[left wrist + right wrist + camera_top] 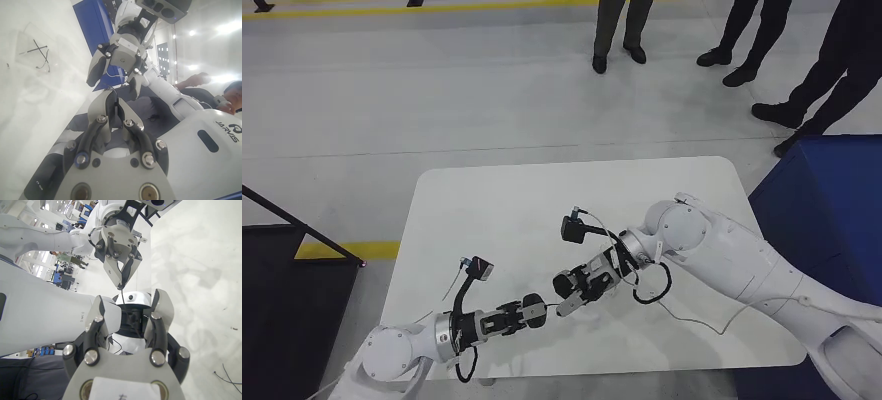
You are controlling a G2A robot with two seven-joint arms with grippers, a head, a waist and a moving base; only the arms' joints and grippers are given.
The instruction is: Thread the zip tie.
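1. Top view: your left gripper [540, 307] and right gripper [577, 287] meet tip to tip above the table [492, 200].
2. Right wrist view: the left fingers pinch the zip tie [122, 298]. Its strand hangs between the right fingers, which stand apart.
3. Left wrist view: same pinch. You're likely at the regrasp before threading; next, close the right fingers squarely on the free end.

Zip tie [122, 294] black — table [502, 220] plain white — cabinet [832, 200] solid blue.

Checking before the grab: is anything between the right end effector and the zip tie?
Nothing visible does. The zip tie sticks out of the shut left end effector, straight toward the open right end effector.
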